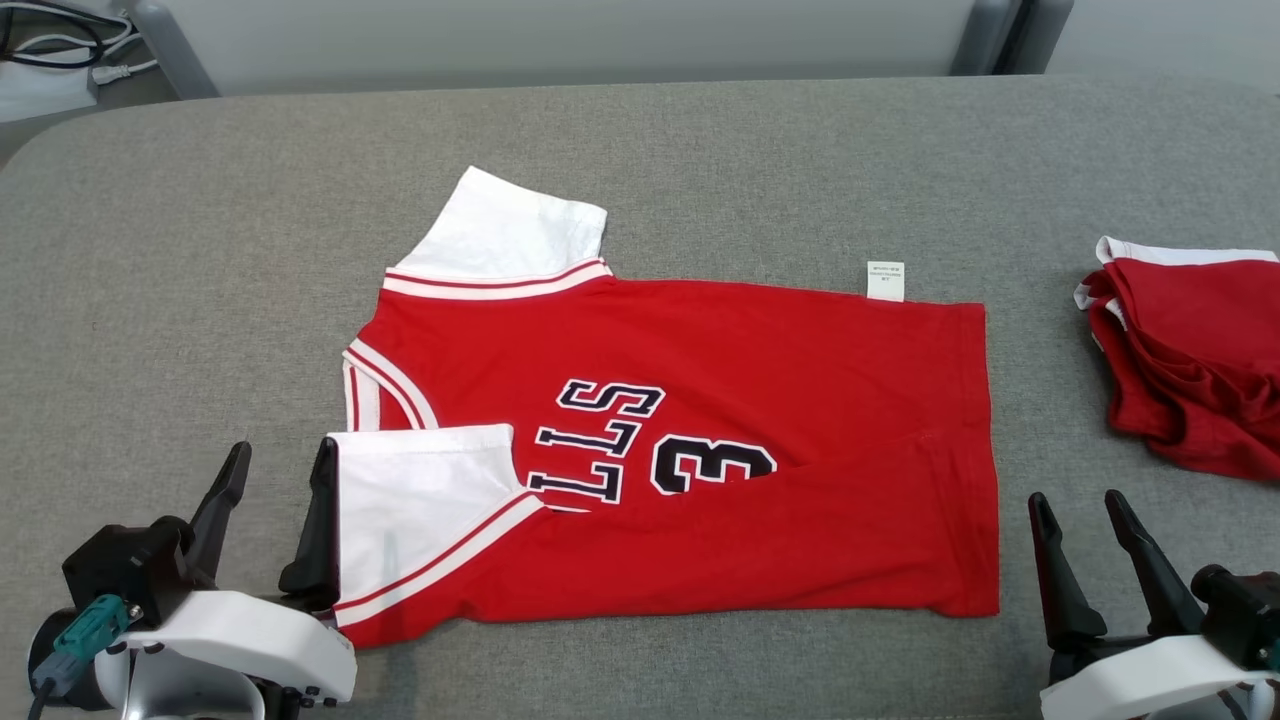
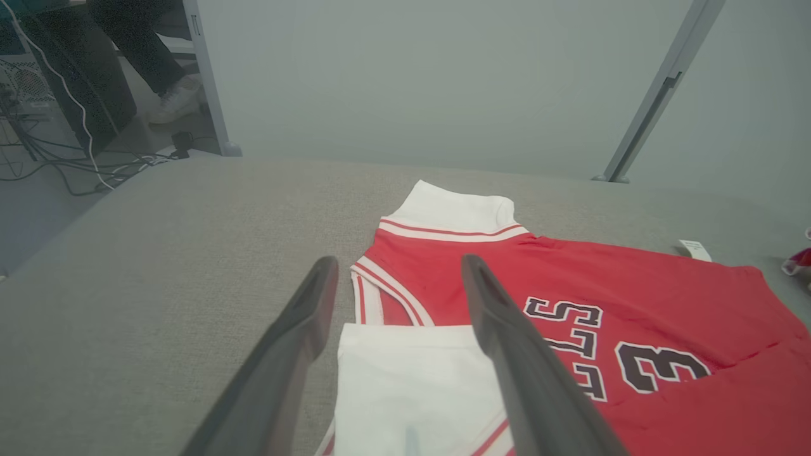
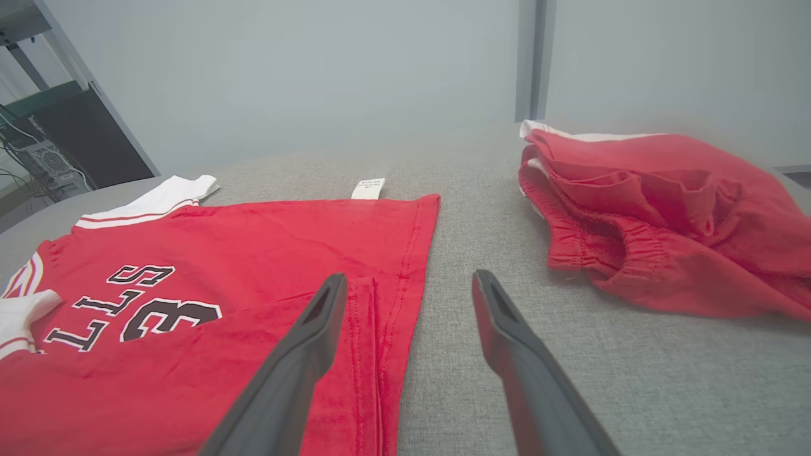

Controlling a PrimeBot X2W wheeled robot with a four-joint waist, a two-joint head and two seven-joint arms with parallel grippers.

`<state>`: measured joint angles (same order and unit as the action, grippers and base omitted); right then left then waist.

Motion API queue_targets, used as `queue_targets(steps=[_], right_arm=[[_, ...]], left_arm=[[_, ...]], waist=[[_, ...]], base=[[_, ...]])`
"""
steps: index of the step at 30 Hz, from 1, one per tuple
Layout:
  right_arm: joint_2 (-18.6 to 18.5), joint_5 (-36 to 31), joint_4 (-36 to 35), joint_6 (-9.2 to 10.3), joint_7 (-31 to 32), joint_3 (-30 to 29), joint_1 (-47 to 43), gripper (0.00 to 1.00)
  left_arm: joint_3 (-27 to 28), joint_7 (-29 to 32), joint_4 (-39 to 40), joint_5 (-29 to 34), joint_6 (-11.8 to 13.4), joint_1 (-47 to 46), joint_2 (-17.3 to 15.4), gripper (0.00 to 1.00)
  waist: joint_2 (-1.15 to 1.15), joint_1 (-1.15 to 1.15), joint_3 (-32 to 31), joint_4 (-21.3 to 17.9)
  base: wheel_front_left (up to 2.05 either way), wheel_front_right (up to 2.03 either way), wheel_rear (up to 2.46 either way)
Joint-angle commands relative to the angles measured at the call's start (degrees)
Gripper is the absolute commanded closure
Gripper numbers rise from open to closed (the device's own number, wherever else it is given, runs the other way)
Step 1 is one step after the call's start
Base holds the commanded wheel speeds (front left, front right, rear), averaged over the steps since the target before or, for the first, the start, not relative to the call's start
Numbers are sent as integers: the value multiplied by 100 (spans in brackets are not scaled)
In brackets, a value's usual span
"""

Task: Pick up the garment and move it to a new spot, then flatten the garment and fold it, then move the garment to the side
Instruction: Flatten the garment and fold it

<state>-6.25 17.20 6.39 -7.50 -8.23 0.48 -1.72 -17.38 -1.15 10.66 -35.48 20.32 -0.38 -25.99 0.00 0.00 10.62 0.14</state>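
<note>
A grey cloth-covered table (image 1: 700, 140) with rounded far corners fills most of the space. Behind its far edge stands a plain, evenly lit pale grey wall (image 1: 560, 35). Slanted grey metal posts (image 1: 172, 45) rise in front of the wall near both far corners of the table. Beyond the table's far left corner, black and white cables (image 1: 60, 50) lie on the floor (image 2: 38, 209), near a dark cabinet (image 3: 101, 136) and a computer case (image 3: 51, 161). A person's shoe (image 2: 177, 101) rests there too.

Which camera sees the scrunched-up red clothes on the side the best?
The right wrist view: the crumpled red pile lies close and nearly whole there, folds and elastic waistband clear. In the head view the pile is cut off by the right edge. The left wrist view catches just a red scrap at its right edge.
</note>
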Motion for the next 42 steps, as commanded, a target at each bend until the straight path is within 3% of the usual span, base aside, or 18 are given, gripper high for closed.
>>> queue_targets(steps=[1, 5, 10, 16, 29, 37, 42], right_arm=[[-39, -27, -123, 1, -20, 139, 107, 0], [14, -10, -64, 1, -45, 221, 220, 0], [-18, 38, 45, 1, -19, 308, 522, 0], [-350, 102, 299, 1, 205, 584, 1318, 0], [-744, 609, 1352, 1, 459, 1729, 3389, 0], [-753, 1085, 1797, 1, 429, 2352, 4198, 0], [-735, 1436, 1960, 1, 406, 2673, 4476, 0]], left_arm=[[206, -17, 173, 28, 50, -291, -110, 0], [151, 39, 182, 44, 40, -389, -108, 0], [85, 190, 81, -15, -151, -769, -161, 0], [-12, 585, -452, -236, -725, -1886, -270, 0], [-153, 1330, -2929, -688, -2111, -4581, -395, 0], [-242, 1767, -4024, -754, -2556, -5668, -654, 0], [-345, 1899, -4429, -775, -2680, -6070, -775, 0]], waist=[[0, 0, 7, -25], [0, 0, 83, -97], [0, 0, 261, -184], [0, 0, 763, -326], [0, 0, 1796, -963], [0, 0, 2253, -1261], [0, 0, 2406, -1330]], base=[[0, 0, 0], [0, 0, 0], [0, 0, 0], [0, 0, 0], [0, 0, 0], [0, 0, 0], [0, 0, 0]])
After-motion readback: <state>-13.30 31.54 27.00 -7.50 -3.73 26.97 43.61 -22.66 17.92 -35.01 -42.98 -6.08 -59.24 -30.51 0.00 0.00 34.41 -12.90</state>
